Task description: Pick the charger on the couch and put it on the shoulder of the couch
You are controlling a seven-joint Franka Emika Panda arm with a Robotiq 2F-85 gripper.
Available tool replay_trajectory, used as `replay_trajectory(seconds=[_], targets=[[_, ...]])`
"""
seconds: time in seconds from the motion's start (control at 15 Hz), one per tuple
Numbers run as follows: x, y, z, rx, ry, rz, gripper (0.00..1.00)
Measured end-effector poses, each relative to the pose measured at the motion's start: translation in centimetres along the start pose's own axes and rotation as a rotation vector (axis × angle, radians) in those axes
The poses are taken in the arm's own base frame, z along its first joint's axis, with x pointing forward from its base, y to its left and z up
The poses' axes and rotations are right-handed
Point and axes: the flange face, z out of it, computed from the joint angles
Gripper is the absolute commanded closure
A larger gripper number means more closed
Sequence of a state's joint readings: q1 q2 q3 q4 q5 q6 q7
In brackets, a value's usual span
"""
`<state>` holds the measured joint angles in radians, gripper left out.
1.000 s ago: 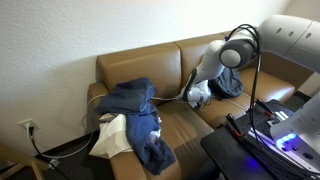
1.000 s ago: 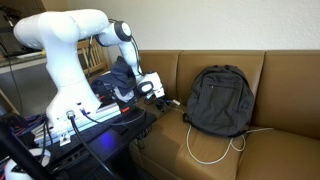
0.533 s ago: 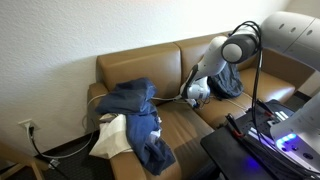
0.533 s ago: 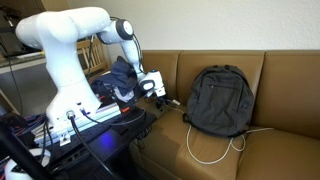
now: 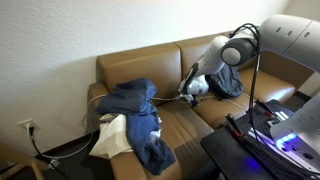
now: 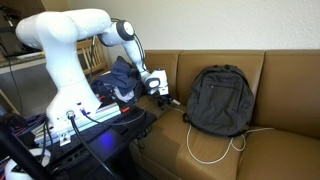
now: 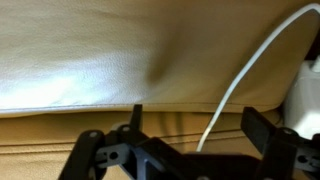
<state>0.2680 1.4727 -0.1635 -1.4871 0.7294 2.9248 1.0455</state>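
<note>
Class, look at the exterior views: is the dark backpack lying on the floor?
No, the backpack sits on the couch seat, leaning against its backrest.

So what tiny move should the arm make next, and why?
Probably ease the gripper down onto the white cable and close on it. In the wrist view the gripper is open and holds nothing, and the cable runs between its fingers across the tan couch. A white block at the right edge may be the charger's plug, but that is hard to tell.
</note>
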Motion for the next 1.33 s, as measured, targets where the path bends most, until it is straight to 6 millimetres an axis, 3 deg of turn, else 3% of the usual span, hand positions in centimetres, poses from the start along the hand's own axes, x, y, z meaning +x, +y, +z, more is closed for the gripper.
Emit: replay_trajectory(seconds=[0.33,0.6,1.33], targets=[[1.6,-1.3,-0.1,-0.083,-0.06,0.074,0.0],[1.0,-1.2,0.0,-0.085,-0.059,0.063,0.0],[3.0,-2.4,-0.8,-0.047,0.062,0.297,0.0]])
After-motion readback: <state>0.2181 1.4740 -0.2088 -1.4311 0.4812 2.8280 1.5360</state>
